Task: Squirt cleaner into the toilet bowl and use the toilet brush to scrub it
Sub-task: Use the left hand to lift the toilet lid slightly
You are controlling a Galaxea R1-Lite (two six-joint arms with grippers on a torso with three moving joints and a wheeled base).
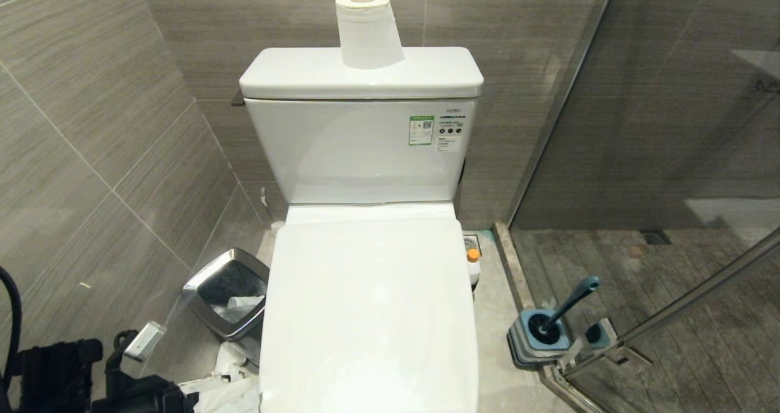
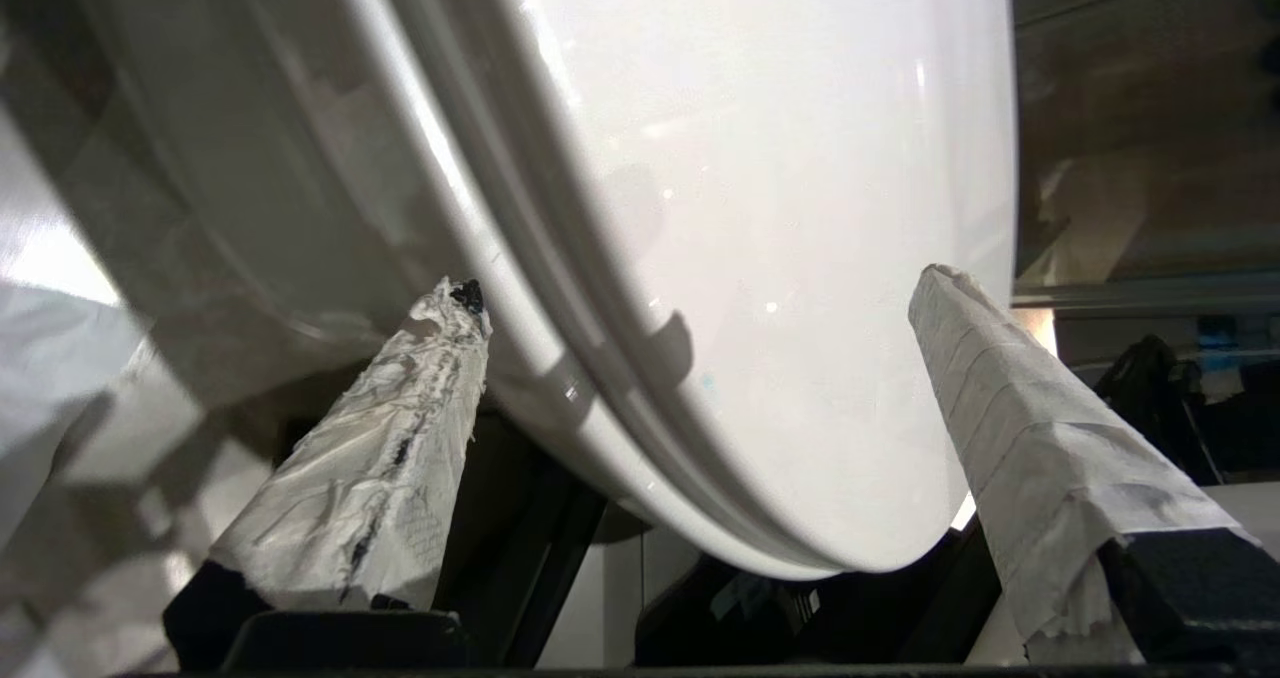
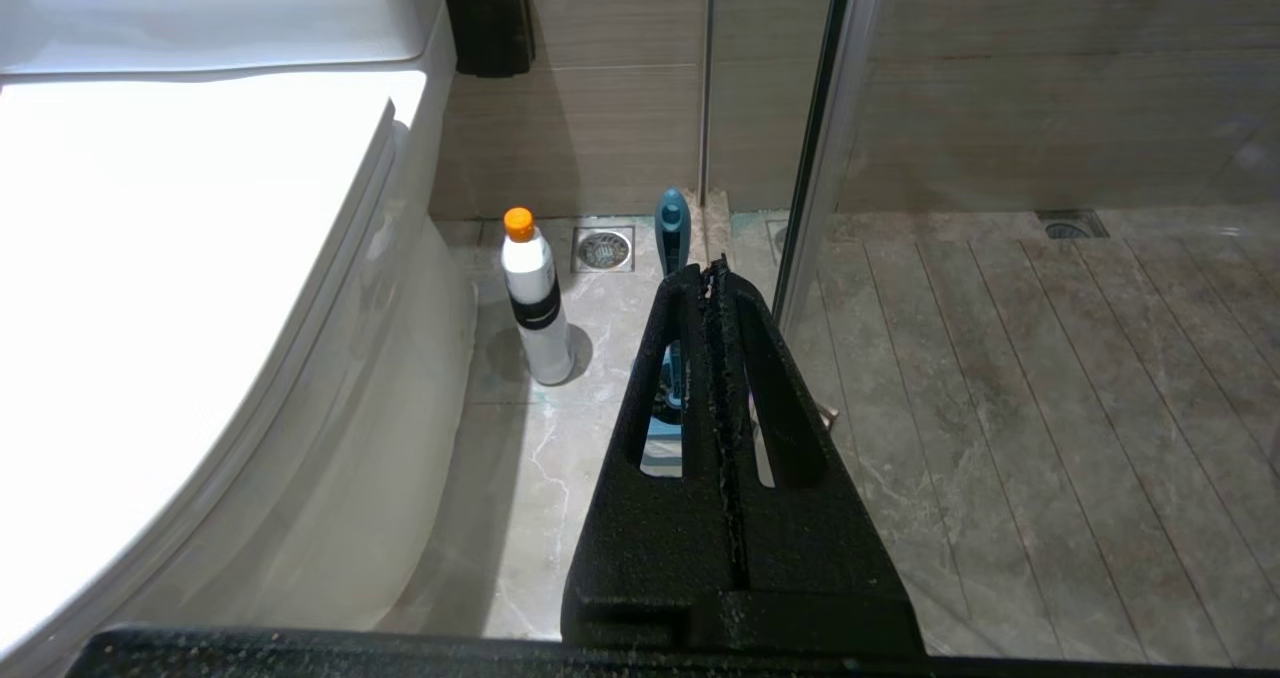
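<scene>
Toilet bowl [image 1: 368, 315] has its lid down, left gripper [image 2: 700, 358] at the lid's front edge with its 2 taped fingers [image 2: 380, 458] spread wide, holding nothing. Right gripper [image 3: 718, 268] hangs over the floor right of the toilet, jaws pressed together, empty. Cleaner [image 3: 535, 298] stands upright on the floor beside the bowl's right side; toilet brush [image 1: 563, 306] sits in its square base [image 1: 536, 340] by the glass shower door [image 1: 670, 157].
</scene>
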